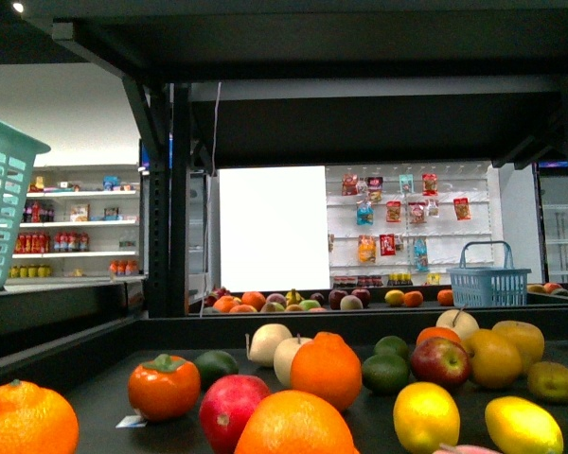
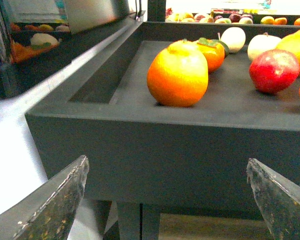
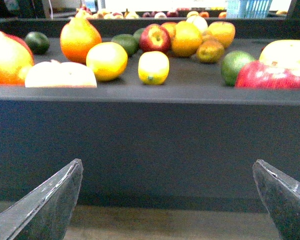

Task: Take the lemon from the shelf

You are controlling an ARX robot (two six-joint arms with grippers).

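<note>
The lemon [image 1: 523, 426] [image 3: 153, 67], a bright-yellow oval, lies near the front right of the shelf's [image 1: 95, 397] dark tray among other fruit. A rounder yellow fruit [image 1: 426, 416] [image 3: 106, 61] sits just to its left. My right gripper [image 3: 168, 161] is open and empty, below and in front of the tray's front lip [image 3: 155, 135], with the lemon beyond that lip. My left gripper [image 2: 167, 160] is also open and empty, low before the tray's left front corner [image 2: 165, 150]. Neither gripper shows in the front view.
Oranges [image 1: 293, 426] [image 2: 178, 75], red apples [image 1: 232, 409] [image 2: 273, 70], a persimmon [image 1: 164, 386], green limes [image 1: 386, 373] [image 3: 236, 66] and pale fruit [image 3: 60, 75] crowd the tray. A shelf deck [image 1: 360, 57] hangs overhead. Teal baskets stand at far left [image 1: 5, 203] and back right [image 1: 488, 279].
</note>
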